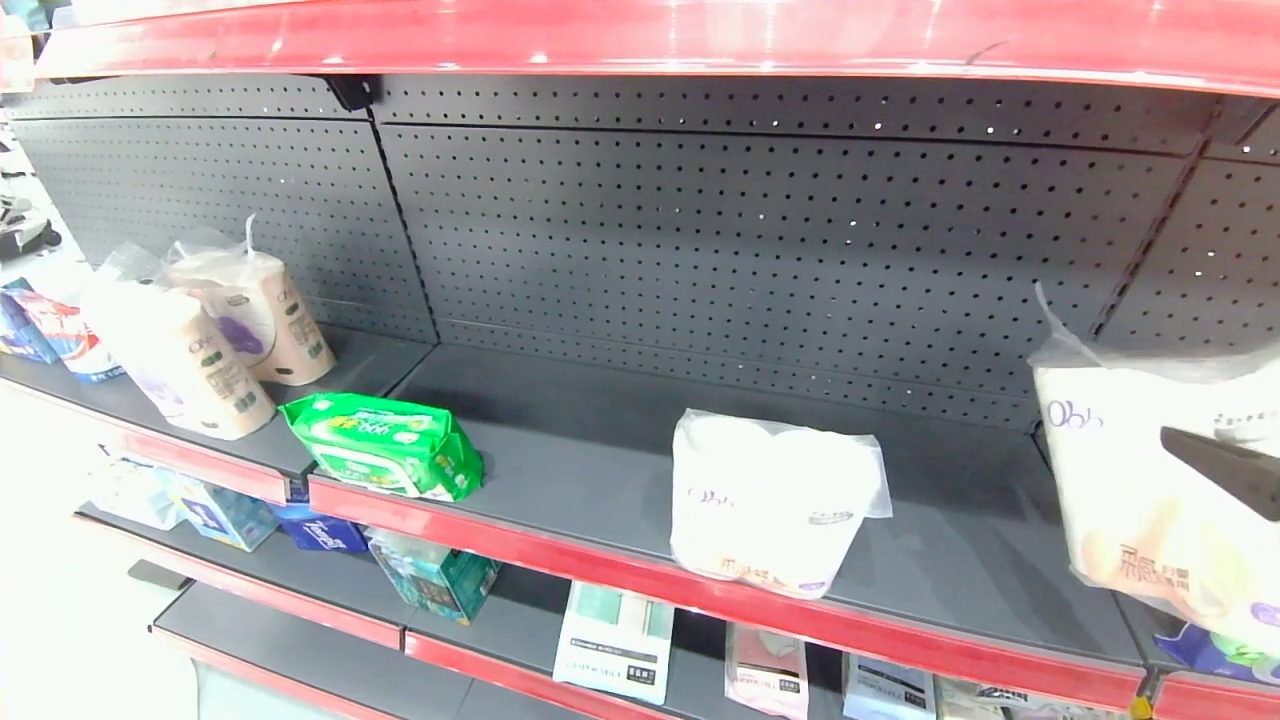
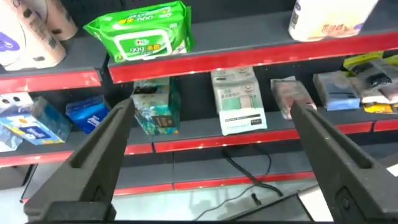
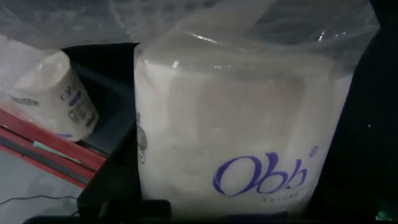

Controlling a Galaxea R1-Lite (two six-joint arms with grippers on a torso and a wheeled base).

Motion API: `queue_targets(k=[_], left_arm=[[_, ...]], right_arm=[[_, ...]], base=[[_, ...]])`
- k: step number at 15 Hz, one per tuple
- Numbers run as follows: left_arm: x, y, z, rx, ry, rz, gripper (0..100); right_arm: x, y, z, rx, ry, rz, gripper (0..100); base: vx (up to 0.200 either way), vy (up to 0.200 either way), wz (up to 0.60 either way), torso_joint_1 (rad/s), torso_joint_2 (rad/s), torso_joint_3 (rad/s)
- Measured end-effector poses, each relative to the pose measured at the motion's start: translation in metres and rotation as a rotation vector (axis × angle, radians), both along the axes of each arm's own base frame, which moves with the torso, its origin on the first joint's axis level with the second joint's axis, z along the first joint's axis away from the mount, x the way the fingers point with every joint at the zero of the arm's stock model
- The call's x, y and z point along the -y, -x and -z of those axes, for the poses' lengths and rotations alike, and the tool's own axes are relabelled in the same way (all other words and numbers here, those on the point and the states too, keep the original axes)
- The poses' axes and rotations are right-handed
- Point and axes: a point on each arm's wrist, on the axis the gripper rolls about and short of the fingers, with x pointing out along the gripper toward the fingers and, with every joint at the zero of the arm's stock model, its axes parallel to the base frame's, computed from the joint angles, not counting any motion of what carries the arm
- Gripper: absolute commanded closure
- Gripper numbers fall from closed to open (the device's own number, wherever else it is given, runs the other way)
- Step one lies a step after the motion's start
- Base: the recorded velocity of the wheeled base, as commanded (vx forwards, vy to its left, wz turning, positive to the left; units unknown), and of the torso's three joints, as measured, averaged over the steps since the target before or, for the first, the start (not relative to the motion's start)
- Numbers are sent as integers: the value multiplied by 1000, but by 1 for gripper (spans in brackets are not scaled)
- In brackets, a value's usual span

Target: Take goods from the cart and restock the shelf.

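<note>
Shelf (image 1: 600,450) with the dark pegboard back (image 1: 750,230) is running across. At its right end the tissue pack (image 1: 1130,520) is getting cropped by the frame, with the right gripper (image 1: 1205,462) clamping it. Left gripper (image 2: 211,107) is hanging spread wide, nearer and lower down.

A black cable (image 2: 247,176) lies in loose curves on the pale floor (image 2: 186,200), below and beyond the left gripper (image 2: 211,106), showing in the gap between its two spread fingers.
</note>
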Motion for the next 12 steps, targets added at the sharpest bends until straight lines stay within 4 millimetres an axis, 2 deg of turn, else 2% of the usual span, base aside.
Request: queue_targets(k=[3, 5, 12], left_arm=[[1, -10, 7, 77, 59, -37, 0], [0, -21, 18, 112, 65, -194, 0], [3, -33, 22, 42, 33, -443, 0]], right_arm=[[-4, -32, 7, -9, -28, -61, 100], [-4, -44, 13, -42, -32, -66, 100], [-4, -50, 23, -87, -28, -61, 100]], base=[[0, 0, 0, 0, 0, 0], [0, 0, 0, 0, 0, 0], [0, 0, 0, 0, 0, 0]])
